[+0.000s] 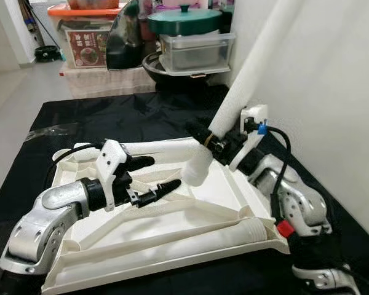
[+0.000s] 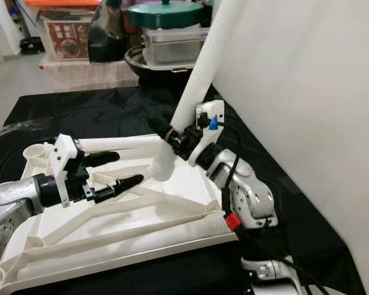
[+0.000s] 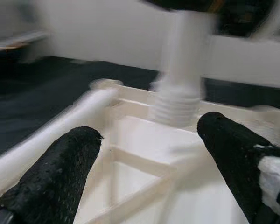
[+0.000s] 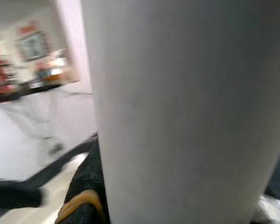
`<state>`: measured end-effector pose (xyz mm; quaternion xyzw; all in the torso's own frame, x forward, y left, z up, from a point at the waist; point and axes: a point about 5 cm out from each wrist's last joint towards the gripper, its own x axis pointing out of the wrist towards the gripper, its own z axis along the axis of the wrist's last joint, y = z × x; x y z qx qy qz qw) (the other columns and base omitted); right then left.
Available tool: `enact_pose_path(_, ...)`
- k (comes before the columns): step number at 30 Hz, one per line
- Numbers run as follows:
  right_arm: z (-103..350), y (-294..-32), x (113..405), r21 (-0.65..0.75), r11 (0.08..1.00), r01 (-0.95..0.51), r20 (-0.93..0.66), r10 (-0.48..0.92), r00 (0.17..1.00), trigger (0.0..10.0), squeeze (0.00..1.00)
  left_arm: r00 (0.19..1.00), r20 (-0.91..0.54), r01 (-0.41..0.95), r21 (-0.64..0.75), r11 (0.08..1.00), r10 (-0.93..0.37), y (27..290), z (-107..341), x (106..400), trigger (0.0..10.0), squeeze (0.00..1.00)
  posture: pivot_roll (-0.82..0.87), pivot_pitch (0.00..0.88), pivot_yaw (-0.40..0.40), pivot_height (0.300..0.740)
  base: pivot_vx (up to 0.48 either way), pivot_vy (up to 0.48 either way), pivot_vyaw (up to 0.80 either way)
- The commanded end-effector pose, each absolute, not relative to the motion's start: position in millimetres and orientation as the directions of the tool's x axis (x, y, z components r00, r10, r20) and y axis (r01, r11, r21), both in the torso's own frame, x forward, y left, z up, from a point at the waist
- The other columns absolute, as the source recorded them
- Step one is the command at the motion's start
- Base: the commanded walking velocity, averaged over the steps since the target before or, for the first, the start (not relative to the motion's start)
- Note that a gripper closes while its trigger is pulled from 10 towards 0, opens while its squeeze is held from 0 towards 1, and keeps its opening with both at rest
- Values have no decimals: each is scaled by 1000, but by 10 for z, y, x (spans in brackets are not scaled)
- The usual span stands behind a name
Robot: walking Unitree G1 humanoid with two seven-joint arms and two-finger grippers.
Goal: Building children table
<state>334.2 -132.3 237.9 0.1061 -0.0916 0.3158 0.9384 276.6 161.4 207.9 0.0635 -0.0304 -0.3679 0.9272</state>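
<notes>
Right gripper [image 1: 210, 142] grips a long white plastic table leg [image 1: 246, 80] near its threaded lower end, the leg leaning up toward one o'clock. That end hovers above the upturned white plastic tabletop [image 1: 234, 190] on the black cloth [image 1: 98, 117]. Left gripper [image 1: 152, 178], fingers spread wide and empty, hangs at nine o'clock of the leg. Best to square the leg upright over its socket before twisting, the left gripper steadying the tabletop.

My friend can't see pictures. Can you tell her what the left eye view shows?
The right gripper holds a white table leg tilted, its lower end in the air above an upside-down white tabletop lying on a black sheet. The left gripper hovers open over the tabletop. Pots and boxes sit behind.
</notes>
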Motion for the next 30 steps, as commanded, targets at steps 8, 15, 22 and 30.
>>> enact_pose_path(8,2374,-1521,3353,117,915,-386,283,342,896,0,0,959,10,283,-86,955,-284,1699,1788,2740,10000,0,34,0,-61,740,0,0,0)
enact_pose_path(15,2309,-1435,3254,136,921,-366,287,317,904,10000,0,968,23,249,29,968,-249,1698,1765,2659,10000,0,30,0,-67,740,0,0,0)
enact_pose_path(22,2254,-1309,3199,85,915,-395,299,355,886,10000,0,976,2,215,78,973,-216,1687,1699,2636,10000,0,26,0,-64,740,0,0,0)
enact_pose_path(30,2279,-1256,3208,114,912,-394,308,344,887,10000,0,971,22,236,48,971,-237,1604,1743,2669,10000,0,30,0,-71,740,0,0,0)
